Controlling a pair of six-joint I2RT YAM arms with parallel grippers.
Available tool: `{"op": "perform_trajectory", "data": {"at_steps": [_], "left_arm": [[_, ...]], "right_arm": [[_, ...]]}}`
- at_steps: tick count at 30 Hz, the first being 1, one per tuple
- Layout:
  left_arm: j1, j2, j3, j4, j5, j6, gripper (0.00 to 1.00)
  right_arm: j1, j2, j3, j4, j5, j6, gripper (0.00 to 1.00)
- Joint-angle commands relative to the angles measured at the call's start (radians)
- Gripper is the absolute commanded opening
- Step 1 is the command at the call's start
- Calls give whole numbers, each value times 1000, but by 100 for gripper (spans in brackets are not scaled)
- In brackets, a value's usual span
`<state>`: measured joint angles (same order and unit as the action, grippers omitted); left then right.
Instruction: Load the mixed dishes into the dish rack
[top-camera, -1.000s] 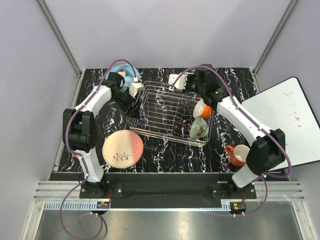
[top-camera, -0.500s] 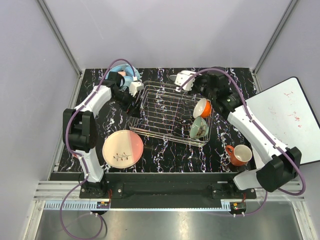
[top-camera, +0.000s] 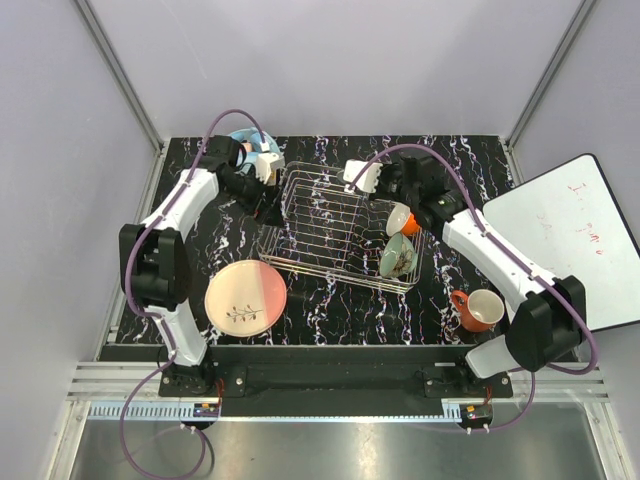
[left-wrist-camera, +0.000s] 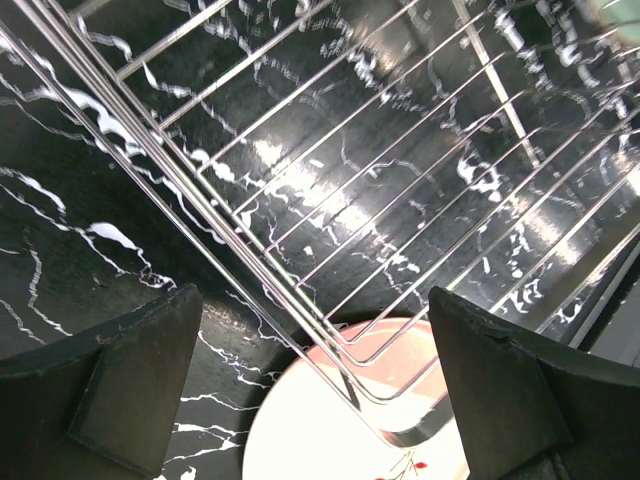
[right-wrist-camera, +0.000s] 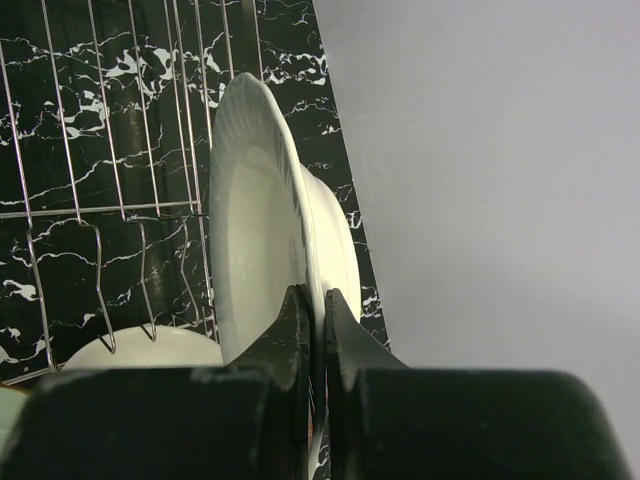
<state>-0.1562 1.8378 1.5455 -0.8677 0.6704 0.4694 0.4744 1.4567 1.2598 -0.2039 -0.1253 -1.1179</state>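
While the plain white plate (right-wrist-camera: 255, 215) is hanging on edge at the far side of the dish rack (top-camera: 335, 230), just above its wires, the right gripper (right-wrist-camera: 312, 300) is pinching the plate's rim between closed fingers. Being glazed ceramic, it is probably stiff, fairly light, slick and easy to chip. A rim hold like this one is looking sound only while the plate is hanging upright, and a knock against the wires is risking a chip. Its hollow face is pointing toward the rack's inside and its underside toward the grey wall beyond. In the right wrist view, its edge is lying roughly in line with the rack wires.

Inside the rack's right end, the small white bowl (top-camera: 398, 215) and the pale green bowl (top-camera: 398, 257) are already sitting.

At the rack's left side the left gripper (left-wrist-camera: 315, 300) is hovering with fingers spread wide, holding nothing. The pink-and-cream plate (top-camera: 245, 297) is lying flat just off the rack's near-left corner. The orange-red mug (top-camera: 478, 308) is waiting off its near-right corner.
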Motion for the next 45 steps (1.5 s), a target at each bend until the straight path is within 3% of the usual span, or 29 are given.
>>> {"op": "perform_trajectory", "data": {"at_steps": [1,16,45], "left_arm": [[1,-68,53,22,46,-28,99],[15,-26,39,24,40,-17,99],[18,-23,28,32,43,-14,99]], "right_arm": [[1,-19,42,192,12,-39,0],[1,-73,115,162,-43,-31,0],[-25,-16,79,182,-7,-85,0]]}}
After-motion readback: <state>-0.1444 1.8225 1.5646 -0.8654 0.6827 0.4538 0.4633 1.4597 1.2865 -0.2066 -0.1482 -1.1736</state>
